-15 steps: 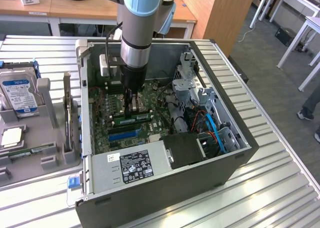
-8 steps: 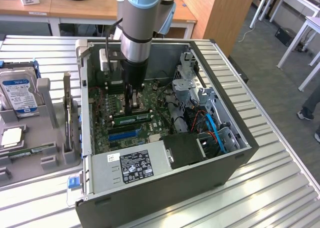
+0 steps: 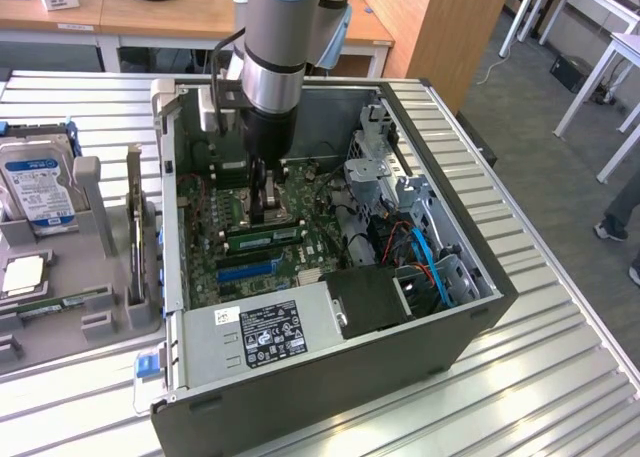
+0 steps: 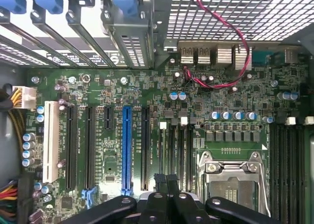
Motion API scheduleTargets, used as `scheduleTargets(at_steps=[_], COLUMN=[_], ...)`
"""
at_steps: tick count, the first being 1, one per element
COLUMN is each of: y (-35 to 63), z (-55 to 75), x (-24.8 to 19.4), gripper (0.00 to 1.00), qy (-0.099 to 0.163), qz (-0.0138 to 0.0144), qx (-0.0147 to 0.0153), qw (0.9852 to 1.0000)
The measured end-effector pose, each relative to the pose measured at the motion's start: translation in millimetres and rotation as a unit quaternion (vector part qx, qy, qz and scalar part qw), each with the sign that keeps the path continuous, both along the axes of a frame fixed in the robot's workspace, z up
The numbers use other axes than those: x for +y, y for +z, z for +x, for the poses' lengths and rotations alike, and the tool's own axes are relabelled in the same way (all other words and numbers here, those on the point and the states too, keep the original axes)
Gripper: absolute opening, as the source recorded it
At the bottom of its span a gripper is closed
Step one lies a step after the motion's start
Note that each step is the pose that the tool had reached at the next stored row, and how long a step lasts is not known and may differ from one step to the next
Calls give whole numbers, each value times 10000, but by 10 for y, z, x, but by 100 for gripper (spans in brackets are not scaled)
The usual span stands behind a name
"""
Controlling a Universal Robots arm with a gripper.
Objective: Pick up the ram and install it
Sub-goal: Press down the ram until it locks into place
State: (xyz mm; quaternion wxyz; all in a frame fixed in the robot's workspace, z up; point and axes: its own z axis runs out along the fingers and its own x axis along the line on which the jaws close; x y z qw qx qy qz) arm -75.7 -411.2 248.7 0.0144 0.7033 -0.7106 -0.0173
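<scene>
Gripper shut and empty above the motherboard

Going from the exterior view's left: hard drive (image 3: 38,182) with its blue-white label stands in the grey fixture tray (image 3: 85,327) on the slatted table (image 3: 560,377). Next to the tray sits the open computer case (image 3: 470,327), its power supply (image 3: 262,337) along the near edge. I see my arm reaching down into the case, with the gripper (image 3: 263,209) low over the motherboard (image 3: 200,267). Just below the fingertips, toward the power supply, the ram (image 3: 264,237) lies in a slot on the board, white label strip facing up; a blue slot (image 3: 245,271) runs parallel just beyond it. Further to the exterior view's right are the metal drive cage (image 3: 375,162) and blue cables (image 3: 430,257).

On the wrist view, my gripper (image 4: 166,181) has its two fingers (image 4: 159,185) pressed together, holding nothing. They hang just above the board (image 4: 235,94), between the long blue slot (image 4: 127,150) and the empty processor socket (image 4: 230,177).
</scene>
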Motion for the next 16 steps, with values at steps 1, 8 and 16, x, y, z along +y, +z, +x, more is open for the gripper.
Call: scheduleTargets(at_steps=[1,8,16], y=[6,9,8], z=[0,8,109], x=[0,0,0], gripper=[11,11,11], qy=[0,0,0], qz=[0,-1,0], qx=[0,1,0], qw=[10000,10000,10000])
